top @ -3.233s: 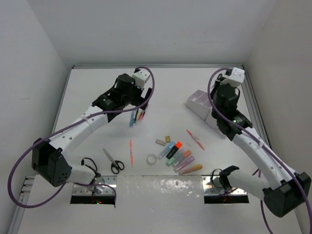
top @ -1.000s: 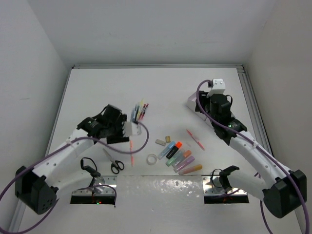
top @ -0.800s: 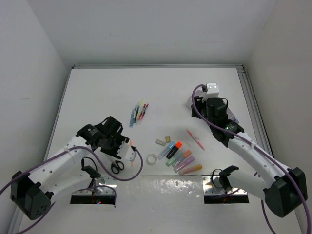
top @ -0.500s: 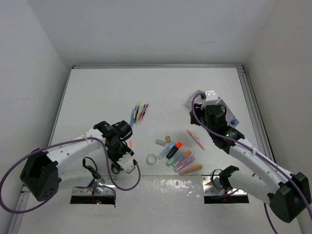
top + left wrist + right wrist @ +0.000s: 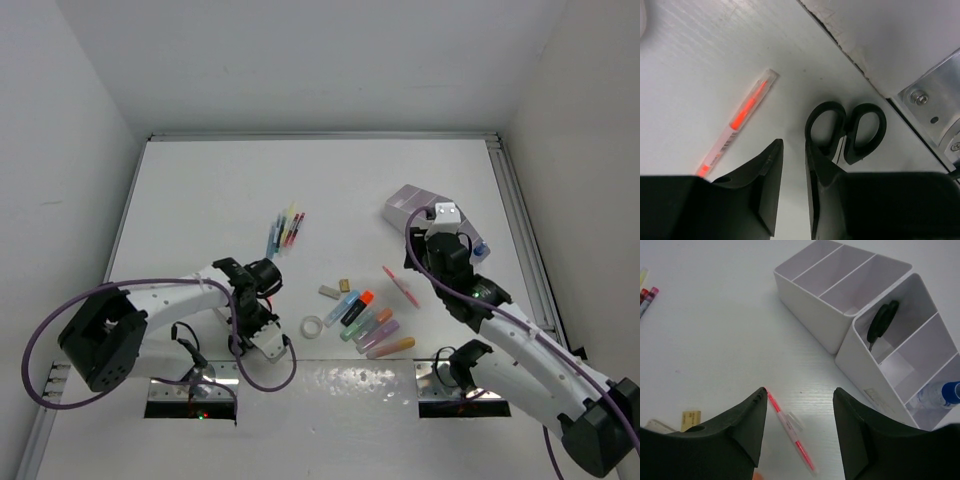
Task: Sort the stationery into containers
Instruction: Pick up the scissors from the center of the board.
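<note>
Black-handled scissors [image 5: 846, 131] flat on the tabletop [image 5: 700, 60], handle loops toward the near edge, just beside the seam and the metal mounting plate [image 5: 932, 97]; little room on that side. Blades hidden under the fingers [image 5: 822, 190] of the left hand [image 5: 793, 145]. Jaws close together, only a thin strip of tabletop showing between them, one finger overlapping a handle loop; cannot tell whether anything is pinched. Orange pen [image 5: 737, 125] just beside the other finger, apart from the scissors. From above, scissors partly covered by the left arm

Toward the middle: tape ring [image 5: 313, 326], row of highlighters [image 5: 367, 320] touching side by side, two erasers [image 5: 330, 291] near them, pink pen [image 5: 790, 427] lying alone. Right hand [image 5: 799, 395] above that pen, jaws wide apart, holding nothing

Cluster of thin pens [image 5: 285, 230] farther back, open tabletop from there out to the left edge and on to the far edge

Organizer [image 5: 810, 310] at the far right, close to the rail [image 5: 512, 200] along the tabletop's right edge, in two blocks meeting at a corner. Second scissors [image 5: 882, 322] in one compartment of the nearer block; blue-capped item [image 5: 945, 392] in another, cut off at the picture's edge and too partial to name. From above, part of the organizer hidden behind the right arm
</note>
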Robot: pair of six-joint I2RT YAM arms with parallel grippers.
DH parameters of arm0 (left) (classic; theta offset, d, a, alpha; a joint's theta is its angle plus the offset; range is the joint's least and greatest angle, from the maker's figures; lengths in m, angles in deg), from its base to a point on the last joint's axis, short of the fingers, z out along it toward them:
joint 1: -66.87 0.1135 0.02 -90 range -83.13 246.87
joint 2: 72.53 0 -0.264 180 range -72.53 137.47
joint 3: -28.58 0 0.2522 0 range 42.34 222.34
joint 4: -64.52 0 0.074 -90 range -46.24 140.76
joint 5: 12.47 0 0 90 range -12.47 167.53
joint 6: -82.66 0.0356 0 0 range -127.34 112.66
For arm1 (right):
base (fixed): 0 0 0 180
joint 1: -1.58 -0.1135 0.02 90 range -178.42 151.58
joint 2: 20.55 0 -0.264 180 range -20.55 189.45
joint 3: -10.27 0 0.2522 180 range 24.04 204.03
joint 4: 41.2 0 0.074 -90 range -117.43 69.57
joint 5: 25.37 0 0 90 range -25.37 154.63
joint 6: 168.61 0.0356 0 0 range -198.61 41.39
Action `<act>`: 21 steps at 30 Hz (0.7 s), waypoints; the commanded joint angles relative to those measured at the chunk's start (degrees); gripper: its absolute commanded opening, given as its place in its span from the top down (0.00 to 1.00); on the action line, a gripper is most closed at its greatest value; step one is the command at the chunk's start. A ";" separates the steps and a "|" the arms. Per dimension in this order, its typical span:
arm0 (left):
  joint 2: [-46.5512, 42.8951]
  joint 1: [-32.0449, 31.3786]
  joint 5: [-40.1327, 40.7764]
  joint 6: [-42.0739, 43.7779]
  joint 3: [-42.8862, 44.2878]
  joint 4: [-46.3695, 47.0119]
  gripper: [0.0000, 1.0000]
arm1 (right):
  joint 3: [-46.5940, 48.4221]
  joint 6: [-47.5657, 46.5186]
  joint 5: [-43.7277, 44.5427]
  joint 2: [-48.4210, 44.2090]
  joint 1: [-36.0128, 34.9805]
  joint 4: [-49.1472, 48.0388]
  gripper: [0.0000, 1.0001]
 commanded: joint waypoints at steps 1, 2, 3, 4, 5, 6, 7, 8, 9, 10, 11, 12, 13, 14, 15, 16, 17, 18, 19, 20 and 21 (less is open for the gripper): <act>1.13 -0.94 -1.81 -1.75 -1.18 2.20 0.77 | -0.15 -0.38 3.32 -1.26 -0.31 0.38 0.45; 1.83 -1.11 -1.72 -1.92 -1.09 2.11 0.77 | -0.15 -0.56 3.76 -1.43 -0.40 0.56 0.45; 2.09 -0.94 -1.29 -1.92 -0.91 1.85 0.77 | -0.32 -0.73 4.28 -1.87 -0.40 0.74 0.45; 2.53 -0.94 -1.02 -1.75 -0.83 1.67 0.76 | -0.58 -0.65 4.64 -2.05 -0.31 0.74 0.45; 2.71 -1.03 -0.67 -1.57 -0.74 1.41 0.75 | -0.67 -0.82 4.90 -2.23 -0.31 0.74 0.45; 2.97 -1.03 -0.23 -1.40 -0.65 1.06 0.74 | -0.76 -0.99 5.16 -2.49 -0.40 0.74 0.45; 3.15 -1.03 -0.06 -1.31 -0.74 1.06 0.75 | -0.76 -1.08 5.51 -2.58 -0.40 1.00 0.45; 3.59 -1.03 -0.05 -1.22 -0.74 1.23 0.74 | -0.76 -1.08 5.78 -2.75 -0.31 1.18 0.45; 3.76 -1.20 -0.14 -1.39 -0.91 1.49 0.74 | -0.67 -1.00 6.04 -2.93 -0.40 1.61 0.45; 4.03 -1.29 -0.23 -1.66 -1.09 1.67 0.75 | -0.67 -0.91 6.13 -3.02 -0.40 1.97 0.45; 4.38 -1.38 -0.23 -2.10 -1.52 2.46 0.75 | -0.67 -0.65 6.22 -3.37 -0.31 2.23 0.45; 4.64 -1.38 -0.06 -2.62 -1.79 2.99 0.75 | -0.76 -0.30 6.40 -3.54 -0.40 2.49 0.45; 4.82 -1.38 0.21 -2.98 -2.23 3.51 0.75 | -0.93 -0.21 6.92 -4.15 -0.40 3.02 0.45; 5.08 -1.47 0.56 -3.76 -3.01 4.13 0.76 | -1.11 -0.21 7.19 -4.60 -0.40 3.20 0.45; 5.08 -1.47 1.26 -4.38 -3.46 5.61 0.77 | -1.29 0.14 7.54 -4.95 -0.40 3.37 0.45; 5.35 -1.55 1.61 -5.86 -3.90 6.32 0.78 | -1.72 0.15 7.89 -5.91 -0.40 3.72 0.45; 5.61 -1.73 2.14 -6.23 -4.94 7.90 0.83 | -1.81 0.23 8.67 -6.44 -0.31 3.90 0.45; 5.79 -1.99 3.54 -6.67 -5.56 8.78 0.85 | -1.90 0.32 8.94 -6.88 -0.40 4.25 0.45; 5.96 -1.99 3.81 -6.84 -6.09 9.40 0.88 | -2.16 0.41 9.38 -7.32 -0.40 4.60 0.45; 5.96 -1.82 3.64 -6.58 -5.92 9.32 0.97 | -2.25 0.41 10.17 -7.93 -0.31 4.87 0.45; 5.96 -1.99 3.72 -6.67 -6.10 9.32 1.00 | -2.34 0.41 10.35 -8.37 -0.31 5.13 0.45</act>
